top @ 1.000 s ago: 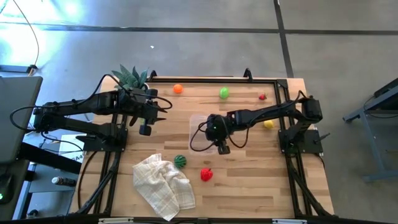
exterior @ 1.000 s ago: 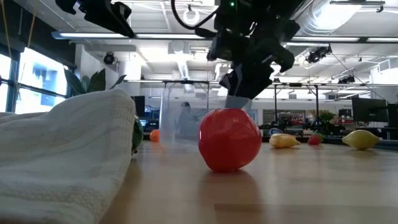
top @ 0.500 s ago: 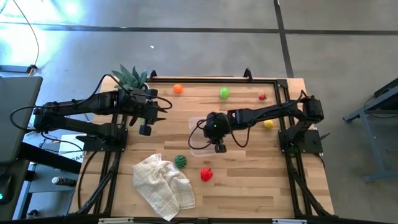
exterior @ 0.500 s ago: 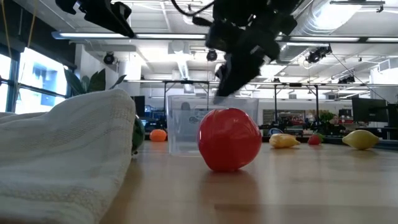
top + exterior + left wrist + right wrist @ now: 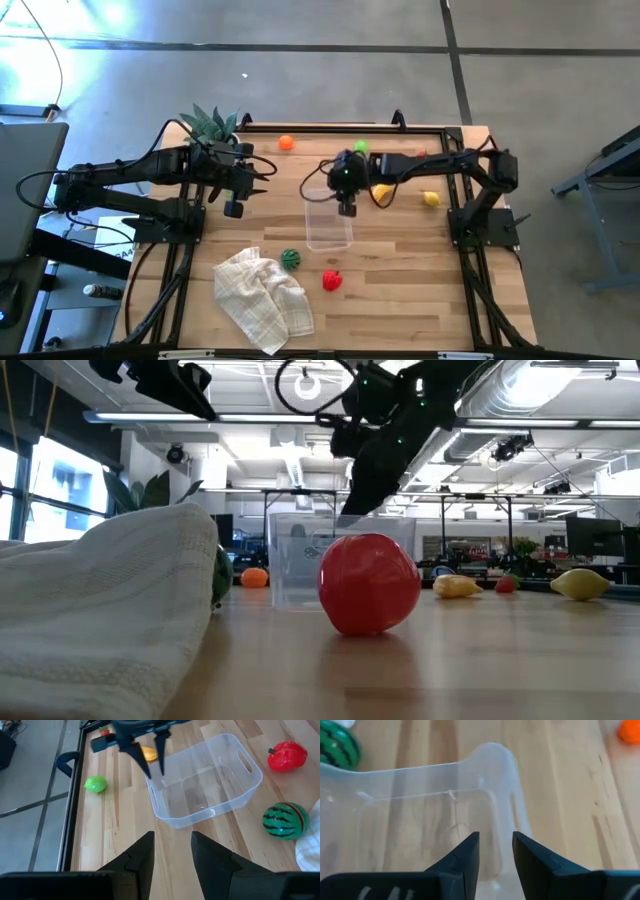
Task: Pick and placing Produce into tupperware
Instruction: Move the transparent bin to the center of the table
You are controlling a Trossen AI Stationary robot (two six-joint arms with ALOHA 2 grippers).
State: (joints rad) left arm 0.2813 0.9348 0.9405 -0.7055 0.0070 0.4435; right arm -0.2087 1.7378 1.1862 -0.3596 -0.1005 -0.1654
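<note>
Tub (image 5: 328, 222) sits flat and empty on the table (image 5: 410, 290), just left of centre in the high view, long side running up and down the frame.

- Right gripper (image 5: 345, 207): over the tub's upper end, fingers partly open and pointing down. In the low view the tips are level with the rim. Cannot tell whether they touch it. Nothing is held.
- Right arm reaches in from the right edge, passing above the banana (image 5: 381, 191).
- Left gripper (image 5: 262, 170): upper left, well apart from the tub, fingers partly spread with nothing between them. It hangs above the table beside the plant (image 5: 210, 124).

Around the tub:
- Banana near the tub's upper right corner. A second yellow piece (image 5: 430, 198) lies further right, near the right arm's base.
- Orange ball (image 5: 286, 143) and green piece (image 5: 360, 147) lie along the upper edge, close to the black rail there.
- Melon (image 5: 290, 259) is just below the tub's lower left corner, touching the cloth (image 5: 262, 297).
- Red piece (image 5: 331, 280) is below the tub, apart from it.

Open room:
- Bare wood to the right of the tub's lower half as far as the right arm's base.
- A bare strip lies between the tub's left wall and the left arm.
- The lower right of the table is also bare wood.
</note>
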